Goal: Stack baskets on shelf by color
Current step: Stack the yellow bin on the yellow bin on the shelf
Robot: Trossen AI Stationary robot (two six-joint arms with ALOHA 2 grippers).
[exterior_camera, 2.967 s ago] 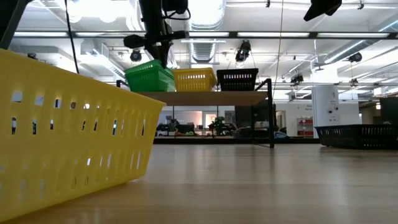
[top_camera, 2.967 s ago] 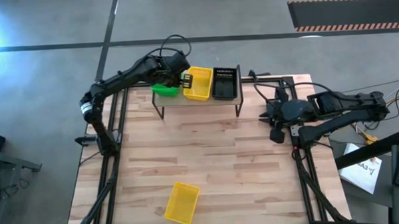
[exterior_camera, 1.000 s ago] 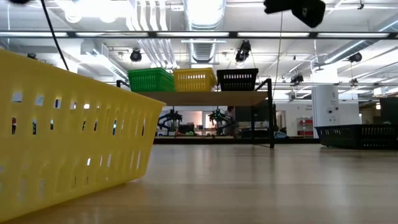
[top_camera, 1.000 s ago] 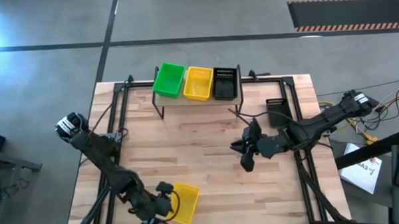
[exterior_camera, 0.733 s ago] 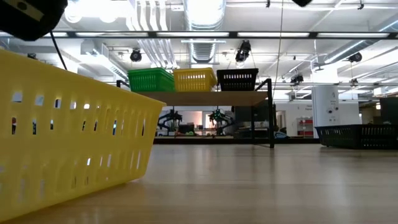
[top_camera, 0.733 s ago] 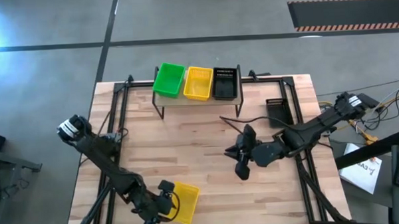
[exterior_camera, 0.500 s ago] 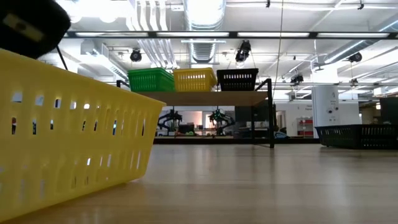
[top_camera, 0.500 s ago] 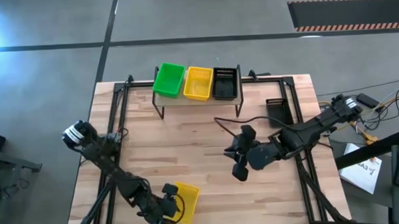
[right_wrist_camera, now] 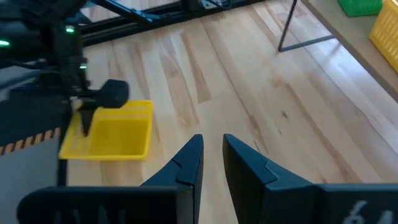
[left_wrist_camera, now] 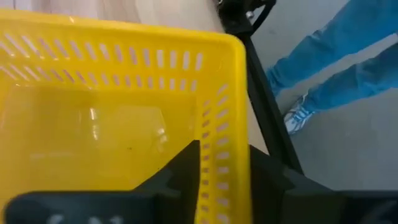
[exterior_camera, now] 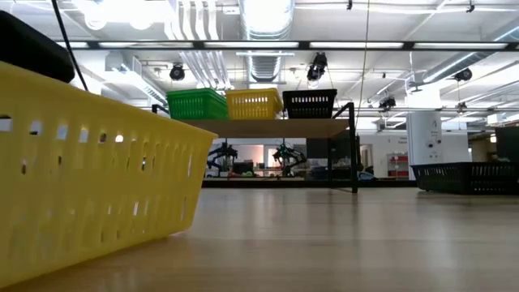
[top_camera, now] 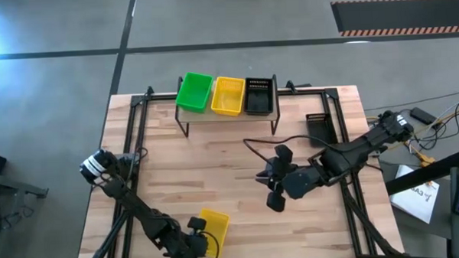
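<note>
A yellow basket (top_camera: 212, 224) rests on its bottom on the table near the front edge, large in the low view (exterior_camera: 89, 170). My left gripper (top_camera: 195, 237) is closing on its wall (left_wrist_camera: 225, 155). On the shelf (exterior_camera: 276, 127) at the far side, a green basket (top_camera: 194, 92), a yellow one (top_camera: 227, 96) and a black one (top_camera: 259, 96) stand in a row. My right gripper (top_camera: 272, 189) hangs high over the table's middle with a narrow gap between its fingers (right_wrist_camera: 212, 149) and nothing in it. My left gripper straddles one perforated side wall of the yellow basket at its rim (left_wrist_camera: 227, 124), one finger (left_wrist_camera: 185, 168) inside the basket and the other finger (left_wrist_camera: 268, 177) outside. The fingers slant down from the table's left. The basket's bottom stays on the table.
Another black basket (top_camera: 318, 130) lies on the table at the right, beside the right arm. A person's blue trouser legs and a shoe (left_wrist_camera: 323, 68) stand just beyond the table's near edge. Bare wood lies between the shelf and the yellow basket.
My left gripper has sunk toward the near edge onto the yellow basket's wall, and in the low view the basket's wall has shifted a little. My right gripper has moved out of the low view and drifted slightly toward the table's middle.
</note>
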